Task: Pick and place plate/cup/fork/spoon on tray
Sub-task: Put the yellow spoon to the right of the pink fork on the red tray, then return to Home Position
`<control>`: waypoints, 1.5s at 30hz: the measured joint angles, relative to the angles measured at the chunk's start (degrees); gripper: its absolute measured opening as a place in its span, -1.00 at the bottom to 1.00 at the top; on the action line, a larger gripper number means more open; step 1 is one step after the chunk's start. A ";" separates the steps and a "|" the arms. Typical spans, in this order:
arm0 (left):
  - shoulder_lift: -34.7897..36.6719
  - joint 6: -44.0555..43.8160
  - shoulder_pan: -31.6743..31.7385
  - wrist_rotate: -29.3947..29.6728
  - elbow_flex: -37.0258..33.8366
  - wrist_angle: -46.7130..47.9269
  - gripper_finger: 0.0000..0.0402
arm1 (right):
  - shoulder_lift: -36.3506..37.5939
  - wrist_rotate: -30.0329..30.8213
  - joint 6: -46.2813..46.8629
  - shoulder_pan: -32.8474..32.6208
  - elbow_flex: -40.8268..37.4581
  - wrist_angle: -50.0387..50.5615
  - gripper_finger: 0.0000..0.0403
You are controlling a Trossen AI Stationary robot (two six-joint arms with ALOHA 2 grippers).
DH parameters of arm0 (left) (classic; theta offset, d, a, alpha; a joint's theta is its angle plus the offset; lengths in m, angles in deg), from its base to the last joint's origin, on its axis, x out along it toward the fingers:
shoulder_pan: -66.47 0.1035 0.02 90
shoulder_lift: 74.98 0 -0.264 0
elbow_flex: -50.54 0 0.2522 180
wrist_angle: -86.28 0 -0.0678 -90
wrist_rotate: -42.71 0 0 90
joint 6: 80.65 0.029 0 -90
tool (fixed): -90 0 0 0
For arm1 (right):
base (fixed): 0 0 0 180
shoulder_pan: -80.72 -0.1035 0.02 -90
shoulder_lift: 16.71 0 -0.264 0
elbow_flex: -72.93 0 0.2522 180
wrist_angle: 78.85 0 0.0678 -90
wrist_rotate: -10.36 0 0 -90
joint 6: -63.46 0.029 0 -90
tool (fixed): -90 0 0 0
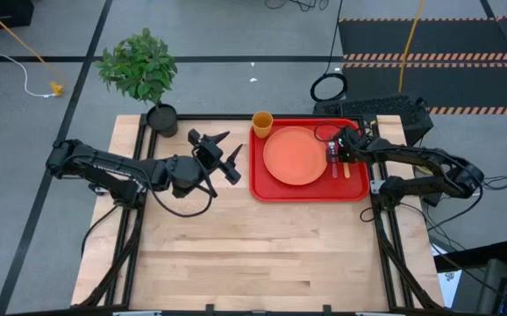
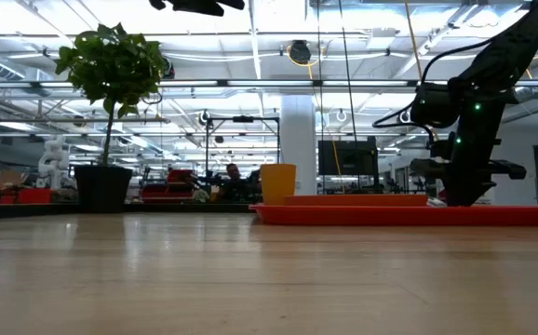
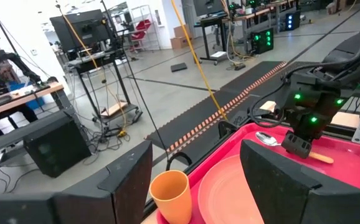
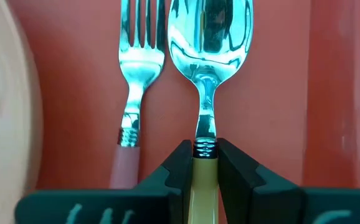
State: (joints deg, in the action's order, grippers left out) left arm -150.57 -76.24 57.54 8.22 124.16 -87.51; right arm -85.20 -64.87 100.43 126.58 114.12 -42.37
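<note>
Here the right end effector (image 4: pixel 206 171) grips the spoon (image 4: pixel 208 74), silver bowl and orange handle, lying on the red tray (image 4: pixel 279 93) beside the fork (image 4: pixel 136 81); the left end effector (image 1: pixel 220 156) hovers wide open over the bench (image 1: pixel 262 254).

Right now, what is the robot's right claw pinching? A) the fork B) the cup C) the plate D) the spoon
D: the right claw has its fingers closed on the orange handle of the spoon, which lies on the red tray next to the fork.
</note>
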 joint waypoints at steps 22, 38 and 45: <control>0.00 0.50 0.00 -0.15 -0.01 0.00 0.22 | -1.86 0.06 -0.81 3.33 0.05 -1.54 -0.62; 0.00 0.82 0.00 -0.13 0.00 0.00 0.22 | 2.18 0.15 -4.74 3.12 0.01 -2.43 -0.60; 0.00 2.63 0.00 -0.13 0.00 0.00 0.22 | 9.29 -0.15 -7.01 1.25 -0.02 -1.56 -0.60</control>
State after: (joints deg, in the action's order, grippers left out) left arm -150.57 -73.61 57.54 8.08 124.15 -87.51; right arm -75.91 -65.02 93.42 127.83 114.11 -43.93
